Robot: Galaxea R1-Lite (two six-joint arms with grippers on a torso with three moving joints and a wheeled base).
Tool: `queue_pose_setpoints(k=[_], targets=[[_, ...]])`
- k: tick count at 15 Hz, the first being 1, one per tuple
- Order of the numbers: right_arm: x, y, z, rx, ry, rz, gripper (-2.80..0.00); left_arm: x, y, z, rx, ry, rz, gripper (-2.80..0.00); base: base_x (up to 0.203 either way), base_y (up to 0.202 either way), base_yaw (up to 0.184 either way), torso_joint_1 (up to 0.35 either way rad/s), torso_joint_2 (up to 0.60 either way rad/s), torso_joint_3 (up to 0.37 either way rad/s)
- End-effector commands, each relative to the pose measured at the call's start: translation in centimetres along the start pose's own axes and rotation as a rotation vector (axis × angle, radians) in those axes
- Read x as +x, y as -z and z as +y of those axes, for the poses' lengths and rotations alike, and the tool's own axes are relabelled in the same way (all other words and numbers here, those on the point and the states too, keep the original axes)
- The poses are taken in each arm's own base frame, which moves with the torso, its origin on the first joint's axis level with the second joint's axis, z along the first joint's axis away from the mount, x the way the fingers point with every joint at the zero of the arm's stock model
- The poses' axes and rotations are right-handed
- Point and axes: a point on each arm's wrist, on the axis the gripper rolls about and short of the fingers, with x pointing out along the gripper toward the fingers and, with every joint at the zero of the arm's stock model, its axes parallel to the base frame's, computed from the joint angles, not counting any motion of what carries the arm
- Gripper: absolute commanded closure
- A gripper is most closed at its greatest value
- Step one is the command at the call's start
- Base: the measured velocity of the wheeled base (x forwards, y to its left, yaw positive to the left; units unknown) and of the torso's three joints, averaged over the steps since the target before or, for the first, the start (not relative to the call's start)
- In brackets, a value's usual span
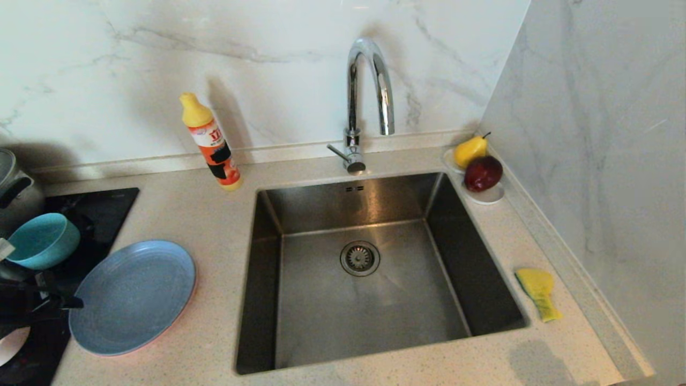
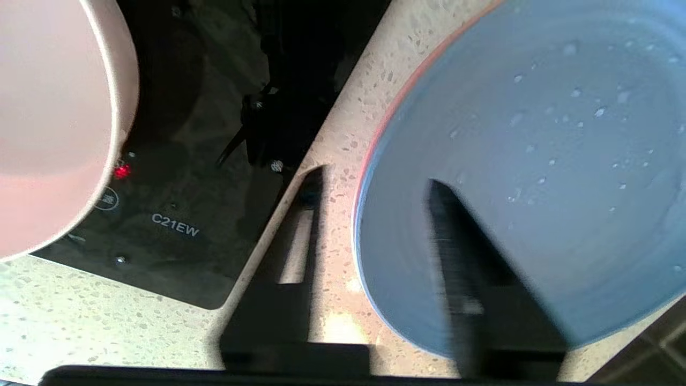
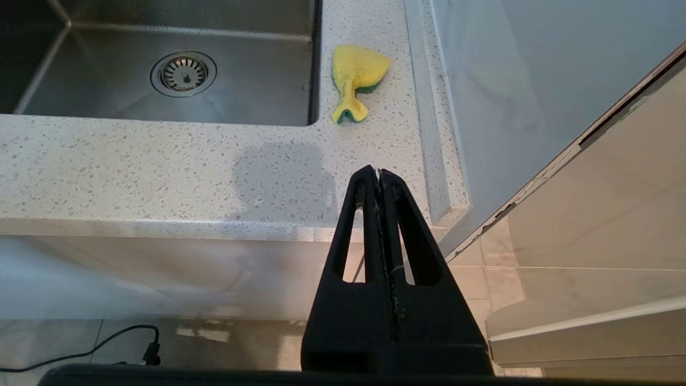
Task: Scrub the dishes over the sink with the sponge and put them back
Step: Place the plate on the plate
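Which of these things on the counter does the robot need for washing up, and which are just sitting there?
For the job:
- blue plate, stacked on a pink plate
- teal bowl
- pale pink bowl
- sponge
- sink
- left claw, open at the blue plate's rim

Just lying about:
- detergent bottle
- pear and red fruit
- steel pot
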Motion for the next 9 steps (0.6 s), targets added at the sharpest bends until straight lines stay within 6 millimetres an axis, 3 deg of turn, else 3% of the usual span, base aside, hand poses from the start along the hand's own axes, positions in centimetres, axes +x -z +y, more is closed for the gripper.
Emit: queue_pose_setpoints(k=[1, 7, 8, 9], targets=[[0.0, 0.0, 0.0, -0.001, -0.001, 0.001, 0.0, -0.4, -0.2, 0.0, -0.004, 0.0, -0.015, -2.8, 0.0, 0.0, 0.0, 0.0, 0.0, 0.0], [0.0, 0.0, 0.0, -0.001, -0.001, 0.001, 0.0, -5.0, -2.2, -1.7, 0.022, -0.018, -0.167, -2.8, 0.0, 0.0, 0.0, 0.0, 0.0, 0.0], [0.0, 0.0, 0.0, -0.001, 0.0, 0.001, 0.0, -5.3, -2.5, -1.8, 0.023, -0.058, -0.175, -1.22, 0.0, 0.0, 0.0, 0.0, 0.0, 0.0], [0.0, 0.0, 0.0, -0.001, -0.002, 0.001, 0.0, -5.5, -2.9, -1.8, 0.021, -0.103, -0.183, 0.0, 0.0, 0.0, 0.0, 0.0, 0.0, 0.0]])
